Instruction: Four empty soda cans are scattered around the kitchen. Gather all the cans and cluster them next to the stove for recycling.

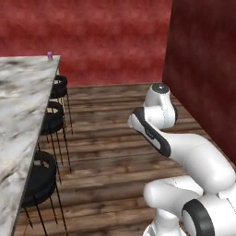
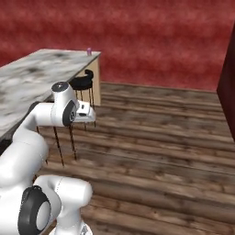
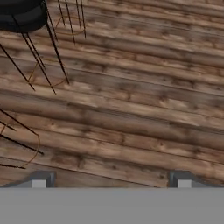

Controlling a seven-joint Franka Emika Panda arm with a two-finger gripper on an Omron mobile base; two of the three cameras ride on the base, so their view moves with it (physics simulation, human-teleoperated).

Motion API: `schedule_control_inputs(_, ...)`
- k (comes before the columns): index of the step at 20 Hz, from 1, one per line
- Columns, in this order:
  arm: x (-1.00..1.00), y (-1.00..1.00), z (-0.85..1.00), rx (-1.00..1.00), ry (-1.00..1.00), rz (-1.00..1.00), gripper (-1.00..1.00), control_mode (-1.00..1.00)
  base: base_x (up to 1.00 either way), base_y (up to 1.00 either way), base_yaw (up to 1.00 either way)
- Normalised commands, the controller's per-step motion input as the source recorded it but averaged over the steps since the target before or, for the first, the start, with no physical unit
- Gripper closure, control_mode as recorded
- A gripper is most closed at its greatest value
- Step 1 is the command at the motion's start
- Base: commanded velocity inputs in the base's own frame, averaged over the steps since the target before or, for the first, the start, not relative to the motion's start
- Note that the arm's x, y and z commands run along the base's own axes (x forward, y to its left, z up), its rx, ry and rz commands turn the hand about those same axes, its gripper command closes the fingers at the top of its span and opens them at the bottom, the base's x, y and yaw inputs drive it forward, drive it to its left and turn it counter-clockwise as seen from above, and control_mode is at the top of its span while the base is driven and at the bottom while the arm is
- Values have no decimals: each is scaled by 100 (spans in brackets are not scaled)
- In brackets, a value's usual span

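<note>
Jaws wide apart here, nothing between them: in the hand view the two finger tips point(image 3: 39, 180) stand far to either side at the bottom of the picture, and the gripper point(image 3: 111, 181) looks down on bare wooden plank floor point(image 3: 131, 109). Up in that view's top left corner there's a black bar stool point(image 3: 22, 15), its thin dark legs running down onto the planks.

Over to the left base view: the white arm point(image 1: 184, 152) is folded low at the lower right, elbow bent, hand tucked down out of sight behind its own links. On the left runs a long marble-topped island counter point(image 1: 23, 106), and right out at its far corner sits a small purple soda can point(image 1: 50, 55), upright, well apart from the robot. Three black stools line up along the counter's edge, the nearest one point(image 1: 39, 179) half tucked under the top.

From the right base view, same story: the purple can point(image 2: 89, 51) perches at the far end of the marble counter point(image 2: 41, 73), close to the edge, with a stool point(image 2: 82, 83) just below that corner. Red walls point(image 2: 160, 41) close off the room behind, open floor to the right.
</note>
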Motion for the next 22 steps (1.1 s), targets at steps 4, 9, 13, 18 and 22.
schedule_control_inputs(4,0,0,0,0,0,0,-100,100,64,-25,0)
schedule_control_inputs(9,0,0,0,0,0,0,-100,100,67,-23,2)
schedule_control_inputs(13,0,0,0,0,0,0,-100,100,67,-22,3)
schedule_control_inputs(18,0,0,0,0,0,0,-100,100,66,-22,2)
schedule_control_inputs(22,0,0,0,0,0,0,-100,100,65,-23,2)
